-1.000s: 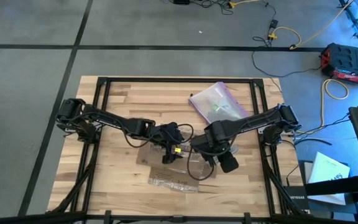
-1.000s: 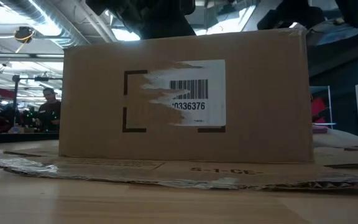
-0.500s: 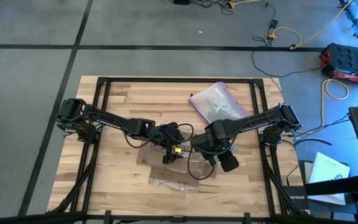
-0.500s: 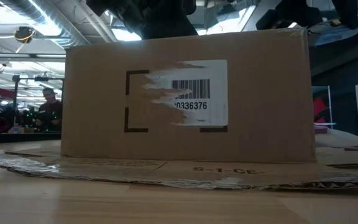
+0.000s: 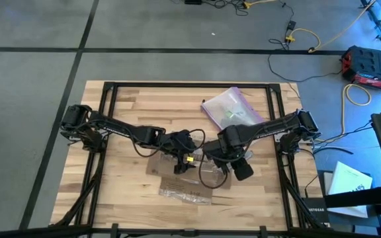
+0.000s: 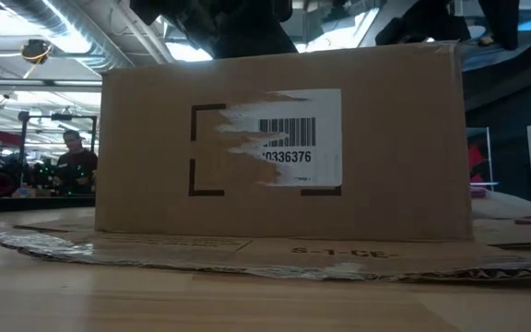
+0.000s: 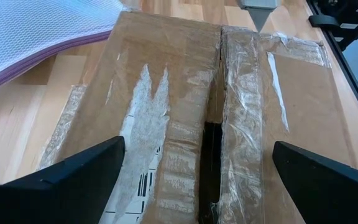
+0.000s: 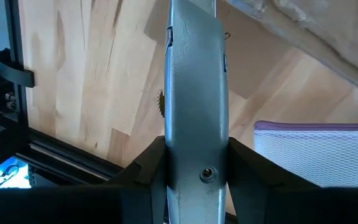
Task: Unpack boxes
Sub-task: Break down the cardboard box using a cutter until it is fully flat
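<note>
I'm looking into what reads as a workshop or robotics lab in a large industrial hall. My butcher-block table (image 5: 131, 106) sits in a black metal frame (image 5: 177, 85) on a grey concrete floor (image 5: 32, 66) marked with dark lines. Loose cables (image 5: 309, 39) trail across that floor beside a red and black tool case (image 5: 370, 66). At table level I see exposed ceiling ducting (image 6: 53, 23), strip lighting, and a person (image 6: 74, 161) at cluttered benches far behind.
</note>
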Available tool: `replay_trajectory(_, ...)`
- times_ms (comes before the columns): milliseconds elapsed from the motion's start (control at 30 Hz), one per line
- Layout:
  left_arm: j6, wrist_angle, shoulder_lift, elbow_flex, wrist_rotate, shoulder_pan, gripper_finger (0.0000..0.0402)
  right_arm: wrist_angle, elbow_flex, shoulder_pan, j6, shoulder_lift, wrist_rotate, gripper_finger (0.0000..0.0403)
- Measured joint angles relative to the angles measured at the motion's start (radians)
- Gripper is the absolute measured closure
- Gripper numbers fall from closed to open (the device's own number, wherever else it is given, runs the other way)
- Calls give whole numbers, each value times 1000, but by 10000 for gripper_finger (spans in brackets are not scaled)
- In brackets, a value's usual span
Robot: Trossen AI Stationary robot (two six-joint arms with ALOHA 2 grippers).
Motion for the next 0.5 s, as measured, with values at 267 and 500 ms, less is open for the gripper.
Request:
replay_trajectory(267,-10,2,0,0,-2,0,2,0,0,0,0,3,-30,291)
replay_trajectory(500,-10,3,0,0,-1,0,2,0,0,0,-16,31,-29,291)
